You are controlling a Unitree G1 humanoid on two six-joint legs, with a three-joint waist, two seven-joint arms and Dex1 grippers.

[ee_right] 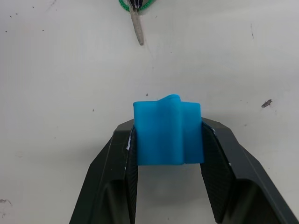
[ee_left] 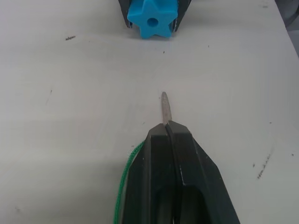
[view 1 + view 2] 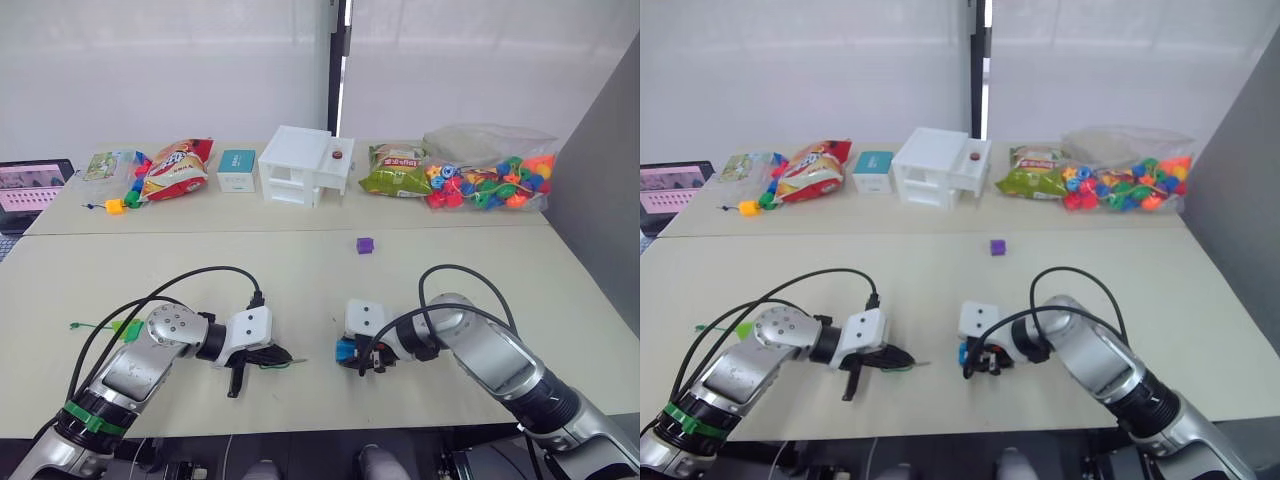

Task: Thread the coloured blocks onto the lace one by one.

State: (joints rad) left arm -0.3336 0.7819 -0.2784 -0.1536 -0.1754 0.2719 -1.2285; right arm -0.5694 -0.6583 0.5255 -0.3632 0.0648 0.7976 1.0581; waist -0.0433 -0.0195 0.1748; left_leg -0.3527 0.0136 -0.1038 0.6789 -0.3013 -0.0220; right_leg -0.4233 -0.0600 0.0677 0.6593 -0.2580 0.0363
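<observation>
At the far left of the tabletop [image 3: 300, 290] the lace [image 3: 98, 325] trails off from a green block [image 3: 127, 329] lying flat beside the left arm. The left gripper [image 2: 168, 125] has its jaws pressed together on the lace near its stiff tip [image 2: 165, 107], which sticks out just past the jaws and points straight at the hole of the blue star block [image 2: 153, 18]; tip and block are near but apart. Green string curls out beside the jaws. The right gripper [image 1: 168, 135] faces the left one, its jaws clamped on the two sides of the star block, holding it just above the tabletop. Farther back, a purple block [image 3: 365, 245] sits alone, well apart from both. Along the back edge lie snack bags [image 3: 175, 168], a white box [image 3: 300, 165] and a clear bag of blocks [image 3: 490, 180].
</observation>
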